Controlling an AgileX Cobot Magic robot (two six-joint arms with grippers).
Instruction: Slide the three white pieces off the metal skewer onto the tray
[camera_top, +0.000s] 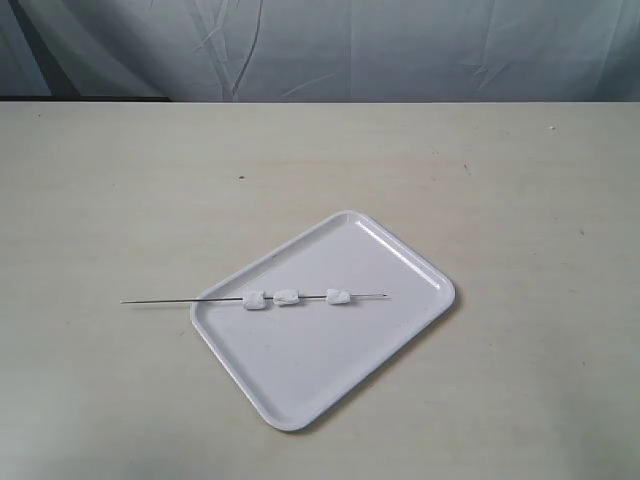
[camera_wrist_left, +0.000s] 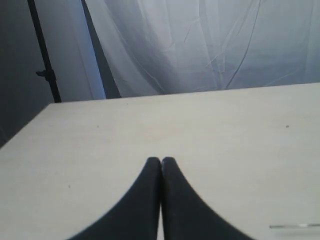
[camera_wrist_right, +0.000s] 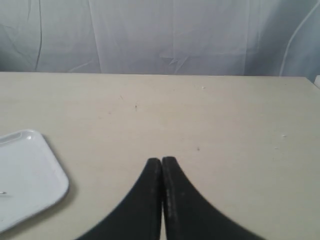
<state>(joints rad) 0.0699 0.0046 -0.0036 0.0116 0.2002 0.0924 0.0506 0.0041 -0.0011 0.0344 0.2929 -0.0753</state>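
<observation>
The white tray lies at an angle on the pale table, slightly right of centre in the exterior view. Across it rests the thin metal skewer, with its bare end poking out past the tray's left rim. The three white pieces are threaded on it in a row above the tray floor. Neither arm appears in the exterior view. My left gripper is shut and empty above bare table. My right gripper is shut and empty too, with a corner of the tray off to one side.
A wrinkled pale cloth hangs behind the table's far edge. A dark stand pole rises beyond a table corner in the left wrist view. The beige table surrounds the tray on all sides.
</observation>
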